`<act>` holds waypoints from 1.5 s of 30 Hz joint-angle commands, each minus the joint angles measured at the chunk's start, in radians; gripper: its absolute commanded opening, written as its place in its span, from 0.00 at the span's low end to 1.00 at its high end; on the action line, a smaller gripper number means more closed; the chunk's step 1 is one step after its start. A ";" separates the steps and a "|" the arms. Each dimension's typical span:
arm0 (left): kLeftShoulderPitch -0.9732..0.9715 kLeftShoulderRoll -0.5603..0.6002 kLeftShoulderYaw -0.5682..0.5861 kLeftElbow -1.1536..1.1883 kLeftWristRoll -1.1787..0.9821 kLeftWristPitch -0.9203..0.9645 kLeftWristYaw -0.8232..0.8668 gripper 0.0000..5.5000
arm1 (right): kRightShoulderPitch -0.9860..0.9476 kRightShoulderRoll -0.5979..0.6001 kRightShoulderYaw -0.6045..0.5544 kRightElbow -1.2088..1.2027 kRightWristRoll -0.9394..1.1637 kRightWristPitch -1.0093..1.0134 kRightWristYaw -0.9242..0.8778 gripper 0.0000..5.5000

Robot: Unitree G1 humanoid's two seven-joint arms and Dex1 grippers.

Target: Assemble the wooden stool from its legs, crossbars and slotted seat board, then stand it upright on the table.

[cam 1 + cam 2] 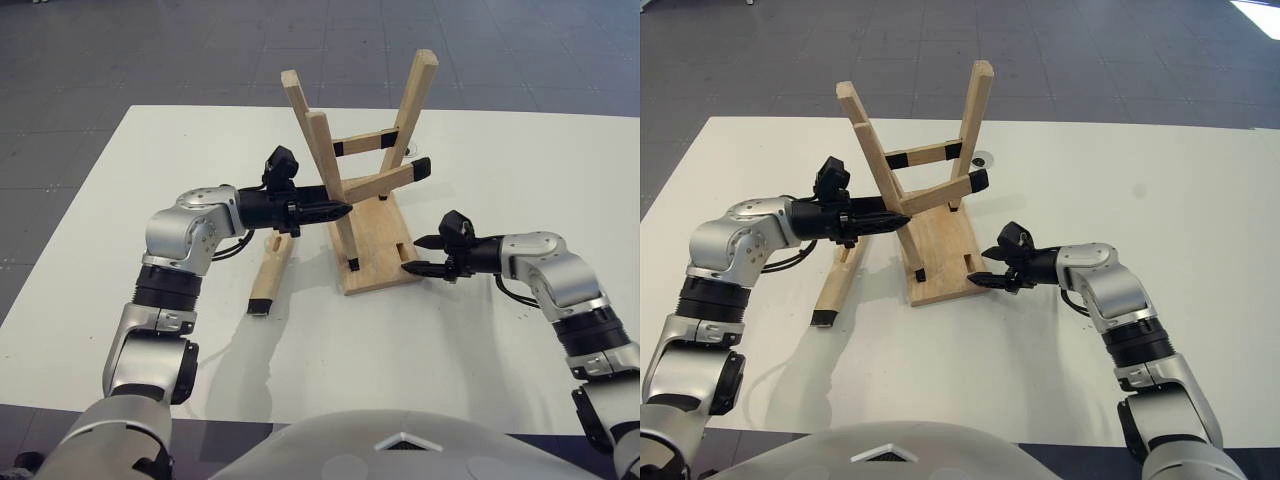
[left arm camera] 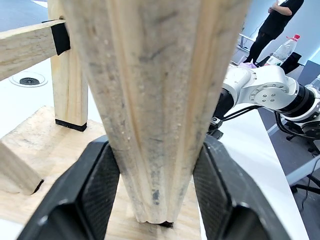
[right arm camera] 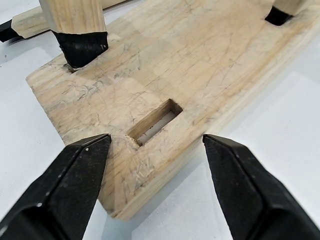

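The slotted seat board (image 1: 378, 262) lies flat on the white table. Three legs stand up out of it, and one crossbar joins the back two, while another is fixed only to the near leg. My left gripper (image 1: 345, 210) is shut on the near leg (image 1: 328, 165) about halfway up; in the left wrist view its pads (image 2: 97, 185) press that leg (image 2: 150, 100) from both sides. A loose leg (image 1: 270, 270) lies on the table under my left forearm. My right gripper (image 1: 412, 255) is open at the board's right edge, with its fingers (image 3: 75, 185) on either side of an empty slot (image 3: 155, 121).
A round grommet hole (image 1: 983, 159) sits in the table (image 1: 480, 330) behind the stool. The black-tipped end of the lower crossbar (image 1: 420, 167) sticks out toward the right, above my right gripper. Bare table lies in front and to the right.
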 commanded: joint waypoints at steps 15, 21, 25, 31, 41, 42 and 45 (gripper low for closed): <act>0.342 0.099 -0.214 -0.367 0.359 -0.181 0.195 0.37 | 0.113 -0.039 0.029 -0.053 -0.046 0.045 -0.033 0.62; 0.420 0.138 -0.250 -0.376 0.405 -0.340 0.191 0.37 | 0.132 -0.048 0.023 -0.069 -0.039 0.050 -0.039 0.62; 0.419 0.152 -0.268 -0.378 0.411 -0.396 0.190 0.37 | 0.132 -0.046 0.017 -0.070 -0.038 0.052 -0.042 0.62; 0.360 0.179 -0.242 -0.430 0.363 -0.379 0.178 0.37 | 0.135 -0.045 0.011 -0.075 -0.036 0.056 -0.044 0.62; 0.276 0.133 -0.169 -0.449 0.249 -0.293 0.176 0.50 | 0.143 -0.045 0.005 -0.088 -0.031 0.069 -0.043 0.62; 0.274 0.126 -0.155 -0.459 0.240 -0.299 0.178 0.52 | 0.143 -0.045 0.005 -0.088 -0.032 0.070 -0.042 0.62; 0.276 0.128 -0.129 -0.483 0.228 -0.292 0.173 0.59 | 0.142 -0.044 0.002 -0.086 -0.033 0.074 -0.043 0.62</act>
